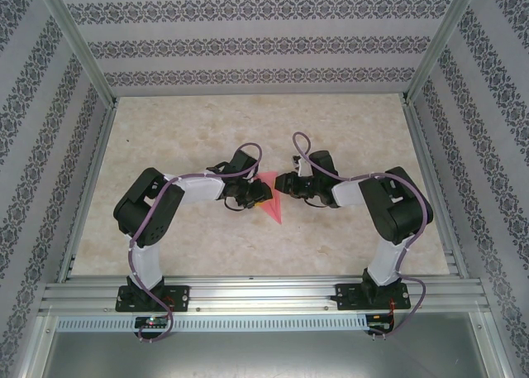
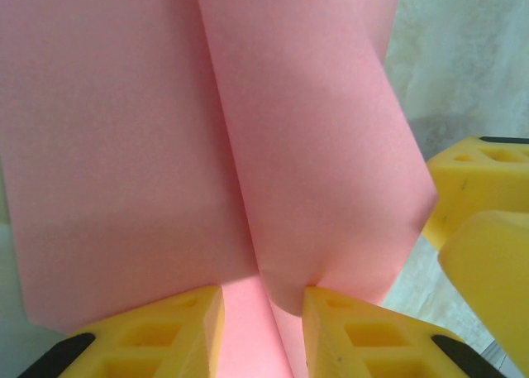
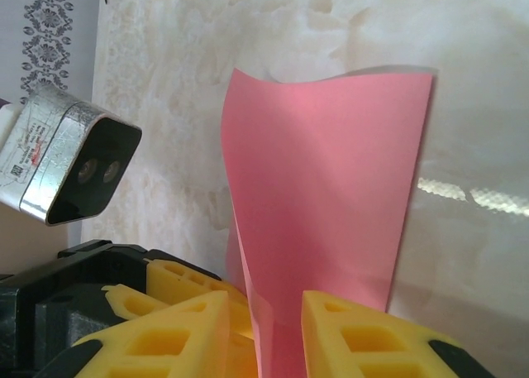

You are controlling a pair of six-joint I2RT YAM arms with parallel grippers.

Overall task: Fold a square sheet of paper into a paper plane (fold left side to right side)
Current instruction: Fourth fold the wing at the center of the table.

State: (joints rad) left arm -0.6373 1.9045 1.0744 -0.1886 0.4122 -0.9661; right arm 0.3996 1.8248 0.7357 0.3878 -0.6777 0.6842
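Pink sheet [image 1: 273, 206] at the middle of the table [image 1: 182, 130], one corner toward the table's near edge. Part-folded: one flap curls up off the rest. Left gripper [image 1: 250, 198] just left of table centre, right gripper [image 1: 285, 184] just right of it, nose to nose over the paper. Both sets of jaws stand apart, paper running between the yellow fingers [image 2: 194, 320]. Whether either actually pinches, cannot tell. Likely reason: one side steadies the sheet, the other carries the left flap rightward.
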